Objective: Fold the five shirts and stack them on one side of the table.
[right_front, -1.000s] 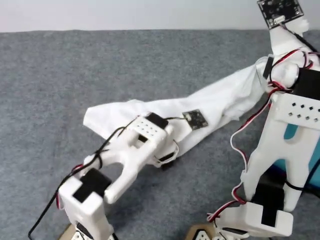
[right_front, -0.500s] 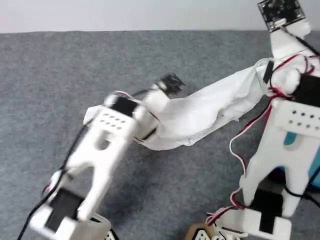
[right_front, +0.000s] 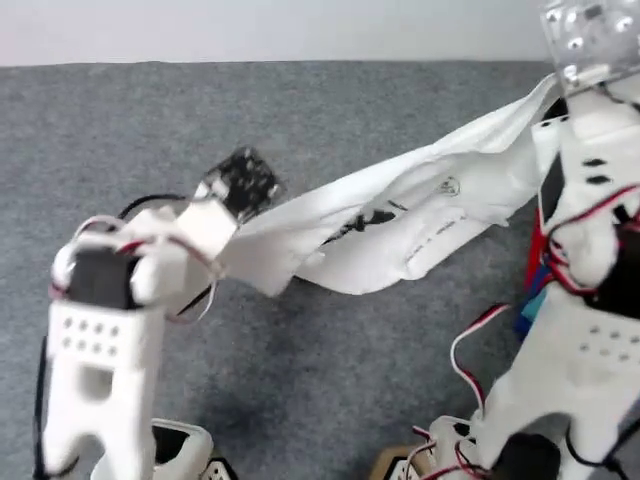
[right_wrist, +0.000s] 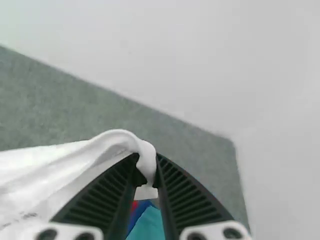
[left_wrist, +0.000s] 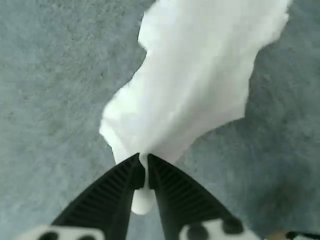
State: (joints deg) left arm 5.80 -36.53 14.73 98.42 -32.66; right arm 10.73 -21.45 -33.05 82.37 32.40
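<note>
White shirt [right_front: 400,215]: stretched between both arms over grey surface [right_front: 330,110]. Left gripper [left_wrist: 142,170]: fingers clamped tight on one shirt end. Right gripper [right_wrist: 145,167]: fingers clamped tight on opposite end.

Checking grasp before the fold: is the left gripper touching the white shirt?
Touching. Left wrist view: the left gripper is shut on a pinch of the white shirt.

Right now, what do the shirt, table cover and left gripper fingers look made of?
Shirt: thin white cloth, matte; it sags and creases.
Table cover: grey felt or short-pile carpet, by its flecked, fuzzy look.
Left gripper fingers: black, ridged, matte; likely plastic, perhaps rubber.
</note>
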